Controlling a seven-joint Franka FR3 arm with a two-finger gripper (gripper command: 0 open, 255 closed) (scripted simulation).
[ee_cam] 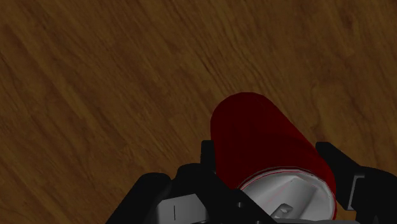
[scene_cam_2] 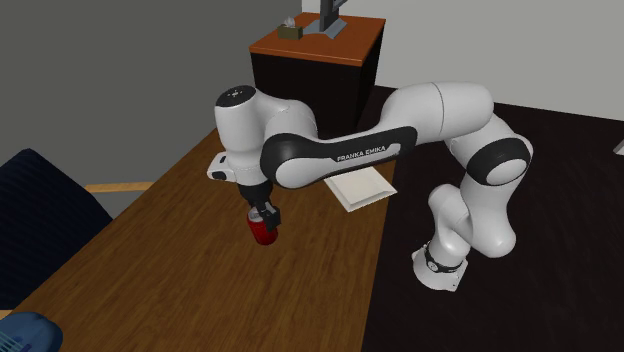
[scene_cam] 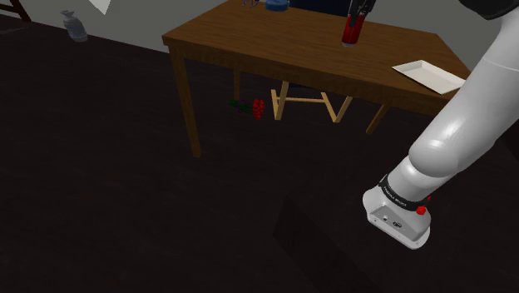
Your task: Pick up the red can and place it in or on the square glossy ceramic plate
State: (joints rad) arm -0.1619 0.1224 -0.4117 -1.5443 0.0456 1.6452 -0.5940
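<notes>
Brown wooden desk (scene_cam: 249,42) on a dark floor, with the white arm reaching out over it. The black fingers (ee_cam: 336,164) are clamped on the red can (scene_cam_2: 263,231), one on each side near its top end. The can's over the middle of the desk, and I can't tell if it's touching the wood. The white square plate (scene_cam: 428,75) is well apart from it, at the desk edge by the stand.
</notes>
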